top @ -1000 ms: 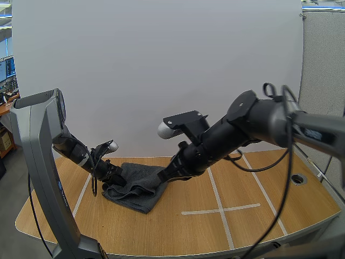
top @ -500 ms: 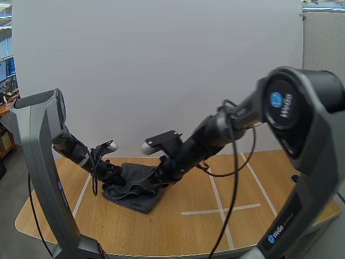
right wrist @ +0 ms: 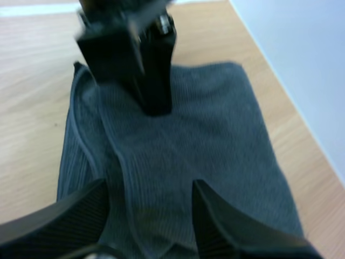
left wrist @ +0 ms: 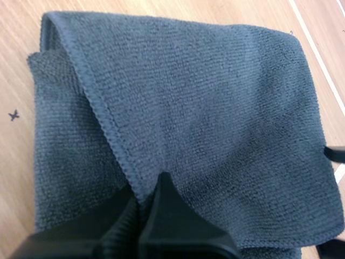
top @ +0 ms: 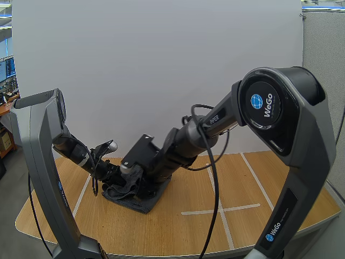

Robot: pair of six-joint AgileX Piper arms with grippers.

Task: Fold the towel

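From behind the arms, the towel (top: pixel 145 198) lay dark grey and rumpled on the left back part of the table (top: pixel 178 232), its near corner well short of the front edge. The left gripper (top: pixel 114 174) sat low at the towel's left edge. The right arm stretched across from the right, and the right gripper (top: pixel 129 186) was down over the towel, just beside the left one. The right half of the table was bare wood (plenty of room there), marked by a white tape cross (top: pixel 221 209). "WeGo" (top: pixel 265 106) read in white on the right arm's big round joint, beside a blue badge, and again lower on the same arm.

Through the left wrist camera, that arm's fingers (left wrist: pixel 170 213) lay together, clenched on the towel where its hem (left wrist: pixel 102 116) ran in between the tips. The hem crossed the cloth on a slant, with a lower layer showing along one side. Bare wood lay past the towel's far edge, with a small x mark (left wrist: pixel 14 114) beside one side and a tape line (left wrist: pixel 318 51) beyond the other.

Through the right wrist camera, that arm's fingers (right wrist: pixel 67 216) stood spread, ribbed faces turned to each other, grasping nothing, the towel lying under the gap. The left gripper stood on the towel near its far edge. Wood showed clear along both long sides.
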